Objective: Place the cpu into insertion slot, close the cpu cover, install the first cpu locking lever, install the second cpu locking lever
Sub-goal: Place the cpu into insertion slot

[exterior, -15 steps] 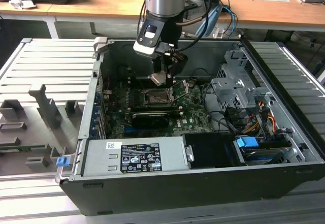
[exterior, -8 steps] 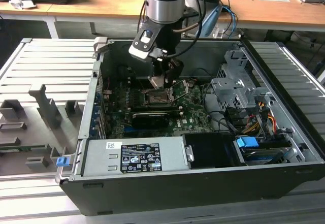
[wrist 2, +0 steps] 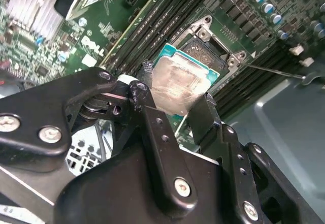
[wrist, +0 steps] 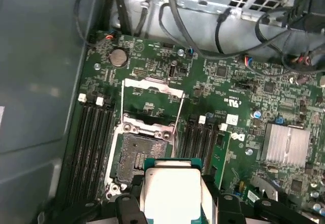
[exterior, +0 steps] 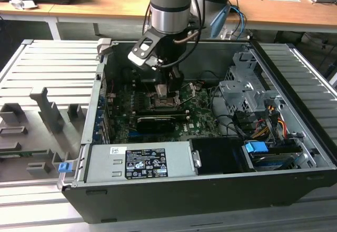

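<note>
The gripper (exterior: 167, 89) hung inside the open computer case (exterior: 295, 137), low over the middle of the green motherboard (exterior: 202, 117). In the exterior view it stood nearer the case's far wall than the grey power supply (exterior: 139, 161) along the near edge.

Its fingers (wrist 2: 152, 120) were spread wide and clamped on two opposite edges of the cpu (wrist 2: 177, 84). The chip's pale metal top faced the cameras, and in the second wrist view that top looked smeared and dull.

The cpu was not seated. In the first wrist view it sat in the grip above the board, overlapping one edge of the insertion slot (wrist: 136, 155). The slot's dark recessed centre lay bare — nothing rested in it.

The cpu cover (wrist: 152, 85) stood swung open at the slot's opposite edge, on the side toward the coin battery (wrist: 118, 57). Its square window showed the green board behind it.

Black memory slots (wrist: 94, 132) ran along both sides of the insertion slot. A finned silver heatsink (wrist: 287, 145) sat well apart from it, toward another edge of the motherboard.

In the second wrist view a thin metal rod (wrist 2: 271, 71) reached out from beside the slot's corner — I could not tell what it was.
</note>
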`<action>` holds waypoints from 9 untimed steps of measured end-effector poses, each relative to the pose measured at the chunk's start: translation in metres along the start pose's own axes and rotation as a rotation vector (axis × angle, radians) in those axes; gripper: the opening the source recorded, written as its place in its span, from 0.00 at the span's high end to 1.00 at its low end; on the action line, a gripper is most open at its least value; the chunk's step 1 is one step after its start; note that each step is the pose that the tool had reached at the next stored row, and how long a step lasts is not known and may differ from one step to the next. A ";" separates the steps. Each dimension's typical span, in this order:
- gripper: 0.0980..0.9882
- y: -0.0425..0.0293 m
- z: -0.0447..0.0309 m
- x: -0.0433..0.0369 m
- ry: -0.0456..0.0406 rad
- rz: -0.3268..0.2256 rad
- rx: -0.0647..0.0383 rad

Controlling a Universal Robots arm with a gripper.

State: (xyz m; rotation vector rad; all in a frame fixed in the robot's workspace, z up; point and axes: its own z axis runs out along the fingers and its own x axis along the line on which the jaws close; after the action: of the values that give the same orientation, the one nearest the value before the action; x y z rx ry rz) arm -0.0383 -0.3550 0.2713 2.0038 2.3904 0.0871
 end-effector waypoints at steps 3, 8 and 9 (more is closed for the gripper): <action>0.52 0.0002 0.0077 0.0037 -0.0005 0.022 0.007; 0.52 0.0017 0.0179 0.0146 0.0001 0.024 0.010; 0.52 0.0019 0.0204 0.0166 0.0000 0.027 0.010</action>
State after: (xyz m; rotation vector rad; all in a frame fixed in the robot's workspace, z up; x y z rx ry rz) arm -0.0383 -0.3378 0.2513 2.0405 2.3690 0.0758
